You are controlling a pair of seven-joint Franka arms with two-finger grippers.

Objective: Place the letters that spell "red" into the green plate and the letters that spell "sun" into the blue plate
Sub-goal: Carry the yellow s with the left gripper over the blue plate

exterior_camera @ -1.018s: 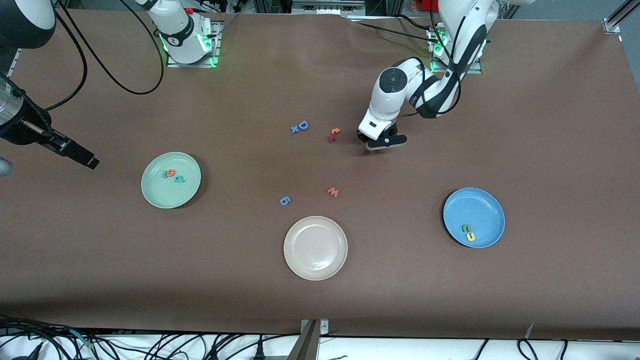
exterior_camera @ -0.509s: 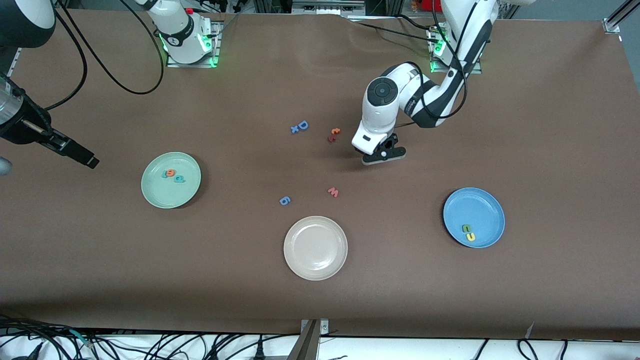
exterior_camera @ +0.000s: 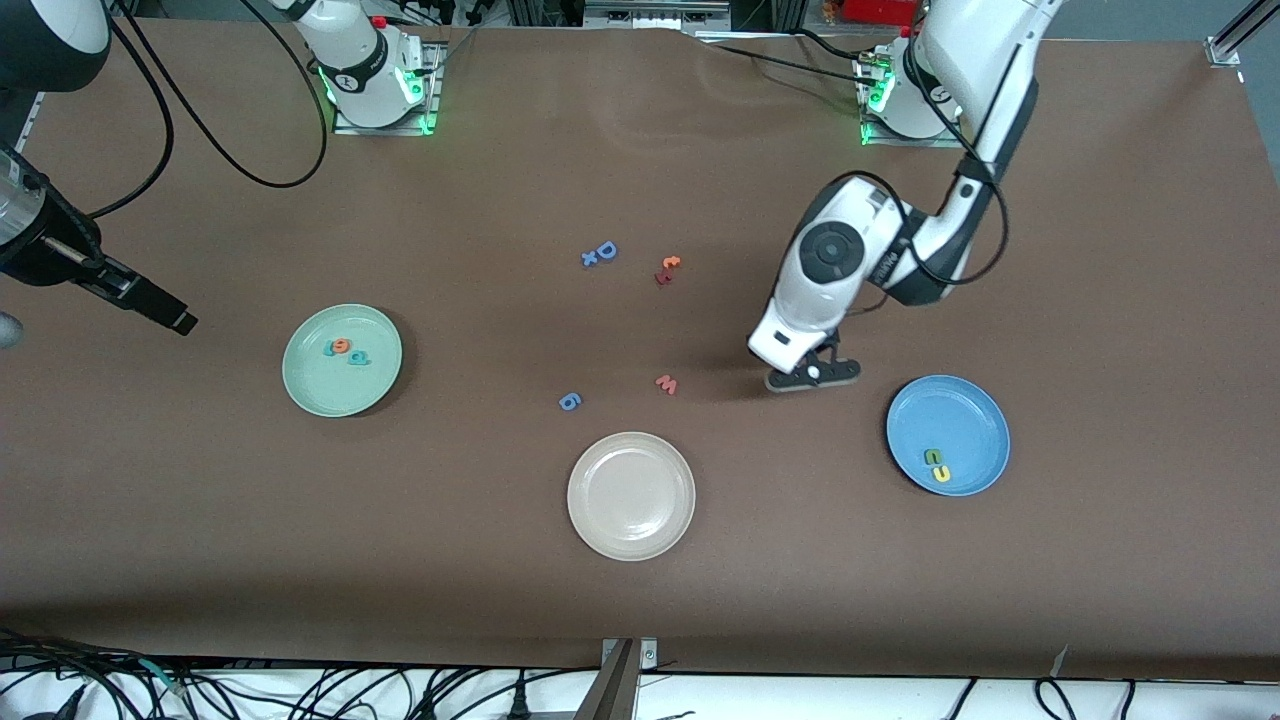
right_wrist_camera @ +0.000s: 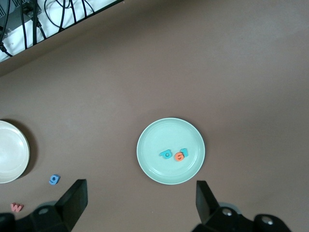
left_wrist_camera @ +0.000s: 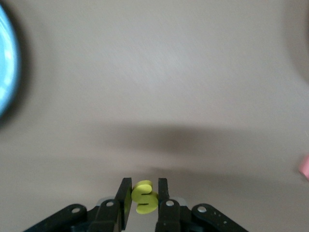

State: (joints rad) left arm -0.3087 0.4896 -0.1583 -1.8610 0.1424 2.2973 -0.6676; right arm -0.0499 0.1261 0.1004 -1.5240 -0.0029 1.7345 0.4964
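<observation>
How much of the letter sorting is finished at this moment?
Done: the green plate holds the "red" letters; the blue plate holds the n and u. In hand: the left gripper holds the yellow s, not yet over the blue plate. The right gripper waits, open.

Seen from high across the counter [exterior_camera: 640,600], facing both arm bases. Left wrist view close above bare counter, catching the blue plate [left_wrist_camera: 6,63] at its edge. Right wrist view high over the green plate [right_wrist_camera: 171,151], shared with the front view, as are the cream plate [right_wrist_camera: 12,151] and blue g [right_wrist_camera: 54,179].
</observation>
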